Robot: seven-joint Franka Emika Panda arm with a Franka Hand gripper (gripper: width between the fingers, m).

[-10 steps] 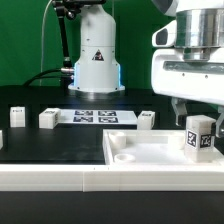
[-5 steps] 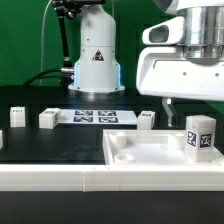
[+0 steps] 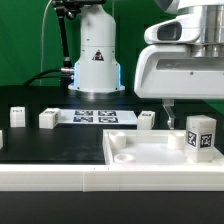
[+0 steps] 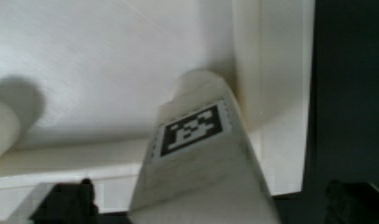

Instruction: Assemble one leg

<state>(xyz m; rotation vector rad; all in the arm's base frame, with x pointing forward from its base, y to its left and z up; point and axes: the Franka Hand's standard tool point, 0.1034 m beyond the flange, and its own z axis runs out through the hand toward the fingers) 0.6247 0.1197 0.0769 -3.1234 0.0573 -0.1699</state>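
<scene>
The leg (image 3: 200,135) is a small white post with black-and-white tags. It stands upright on the large white panel (image 3: 140,158), near the corner at the exterior view's right. My gripper (image 3: 193,113) hangs just above it, open and empty. One dark finger (image 3: 167,113) shows beside the leg, apart from it. In the wrist view the leg (image 4: 204,140) rises between my gripper's (image 4: 212,205) two dark fingertips (image 4: 70,203), with a gap on each side.
Three more small white posts stand on the black table behind the panel (image 3: 18,115), (image 3: 48,119), (image 3: 147,119). The marker board (image 3: 95,117) lies between them. The robot base (image 3: 95,60) stands at the back.
My gripper has turned in place. The leg has stayed standing in place on the panel.
</scene>
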